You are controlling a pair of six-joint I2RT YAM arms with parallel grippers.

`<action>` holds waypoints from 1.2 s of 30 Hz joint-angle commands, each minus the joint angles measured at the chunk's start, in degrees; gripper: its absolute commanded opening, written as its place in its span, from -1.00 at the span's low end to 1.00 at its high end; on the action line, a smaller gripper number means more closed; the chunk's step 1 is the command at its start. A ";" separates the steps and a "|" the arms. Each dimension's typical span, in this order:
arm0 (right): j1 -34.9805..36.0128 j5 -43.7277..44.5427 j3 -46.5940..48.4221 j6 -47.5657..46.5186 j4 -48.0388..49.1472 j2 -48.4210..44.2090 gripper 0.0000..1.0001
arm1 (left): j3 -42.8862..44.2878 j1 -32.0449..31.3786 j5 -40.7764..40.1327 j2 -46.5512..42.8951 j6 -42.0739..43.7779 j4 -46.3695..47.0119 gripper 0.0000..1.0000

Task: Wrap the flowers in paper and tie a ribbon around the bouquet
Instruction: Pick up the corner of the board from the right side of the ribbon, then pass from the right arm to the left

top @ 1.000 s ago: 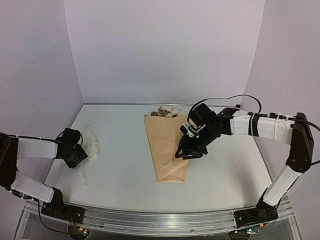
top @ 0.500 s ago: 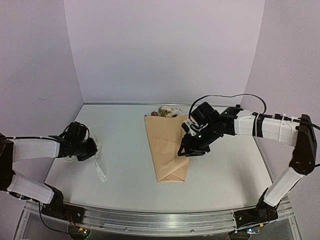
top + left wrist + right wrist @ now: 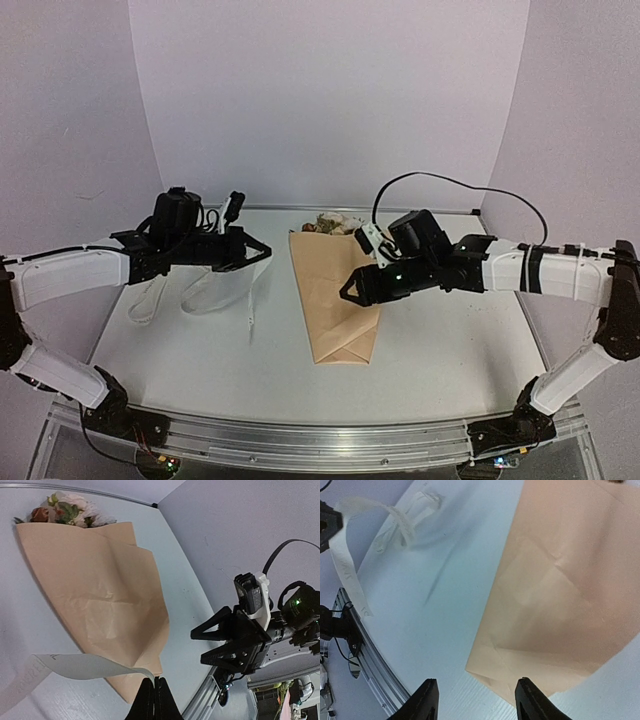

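The bouquet (image 3: 330,300) lies flat mid-worktop (image 3: 240,370), a paper cone with its narrow folded end toward the arms and the flowers (image 3: 337,223) peeping out at the far, wide end. The left gripper (image 3: 258,252) is pinched fully shut on the ribbon (image 3: 75,666) near one end and holds it above the worktop just left of the cone; the rest sags in limp loops down to the surface. The right gripper (image 3: 477,700) hangs over the cone's lower right edge with its jaws apart and nothing between them. The ribbon looks thin, light and floppy, so it will probably follow the gripper without resistance but twist, bunch and slip out of a loose pinch; a hold close to an end, flat across its width, seems safest. The paper is stiff enough to keep its creases, yet the overlapping flap may spring open, so pressing or gripping at the narrow waist, clear of the brittle-looking heads, seems best.
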 commanded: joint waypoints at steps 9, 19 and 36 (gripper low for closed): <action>3.85 5.02 -1.94 -5.14 16.83 -1.40 0.32 | 8.63 -6.89 -0.36 11.04 -15.02 11.66 -1.00; 3.88 5.24 -4.32 -15.63 30.17 1.32 0.52 | 11.76 -7.99 6.69 11.77 -16.28 14.21 -1.00; 3.83 1.52 -8.11 -36.40 43.94 4.99 0.72 | 10.26 -7.99 23.00 6.39 -14.00 19.56 -1.00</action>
